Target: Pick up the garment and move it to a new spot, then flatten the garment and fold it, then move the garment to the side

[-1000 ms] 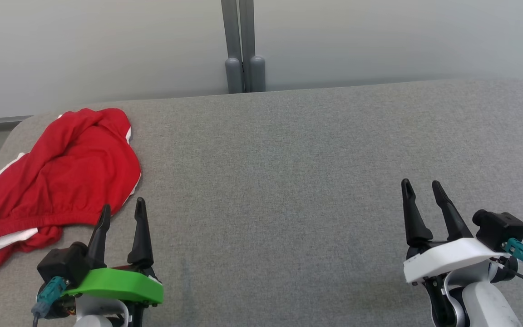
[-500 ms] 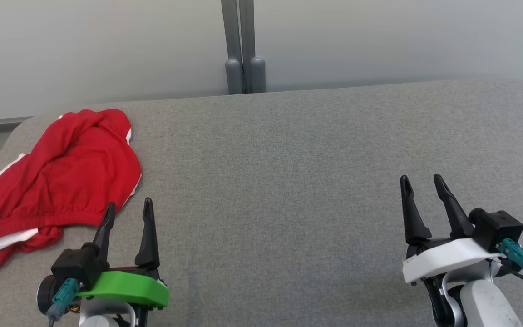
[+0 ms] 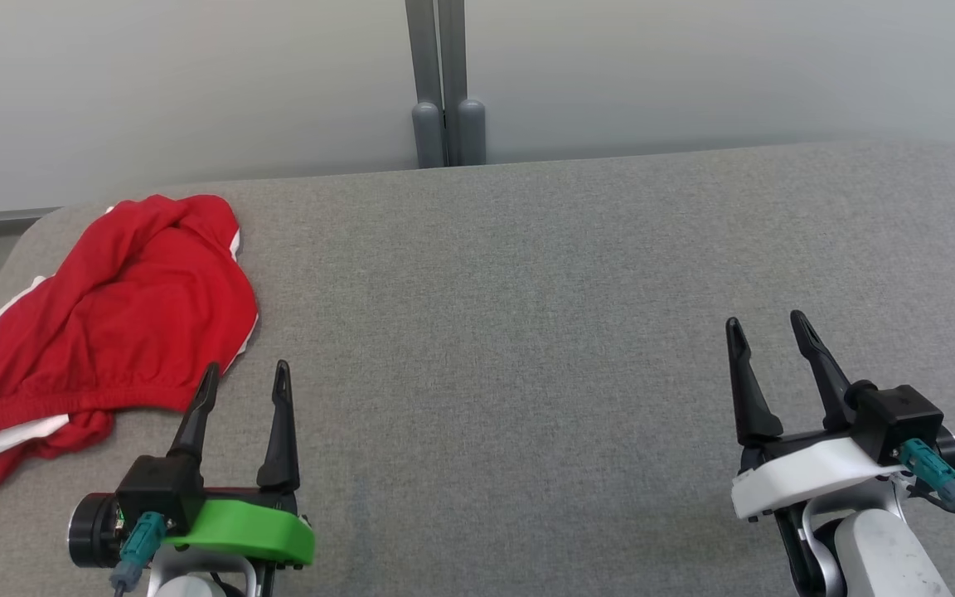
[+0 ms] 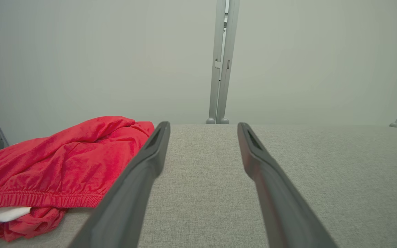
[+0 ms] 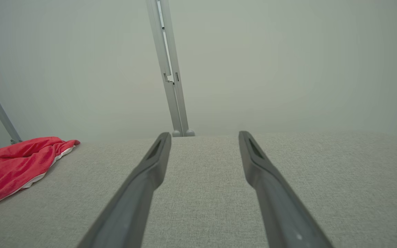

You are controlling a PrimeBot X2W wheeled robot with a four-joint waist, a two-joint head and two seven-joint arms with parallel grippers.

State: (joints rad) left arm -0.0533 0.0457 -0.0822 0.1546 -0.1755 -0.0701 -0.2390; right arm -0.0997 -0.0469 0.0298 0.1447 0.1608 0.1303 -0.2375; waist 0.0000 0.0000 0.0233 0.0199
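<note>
The garment [image 3: 113,315] is a crumpled red piece with white trim, heaped at the left end of the grey table [image 3: 527,290]. In the left wrist view the garment [image 4: 53,165] lies just left of the fingers. My left gripper [image 3: 247,377] stands open beside the heap's right lower edge, apart from it, with nothing between its fingers. My right gripper [image 3: 766,329] is open over bare table at the lower right, far from the cloth. From the right wrist the garment [image 5: 16,165] lies far off to the left.
A grey upright post [image 3: 443,83] stands behind the table's back edge against a pale wall. The garment hangs partly over the table's rounded left corner [image 3: 21,240]. Bare grey cloth surface stretches between the two grippers.
My left gripper has drifted a little to the right and forward along the garment's edge. My right gripper edged slightly forward. Both stay open; the garment has not moved.
</note>
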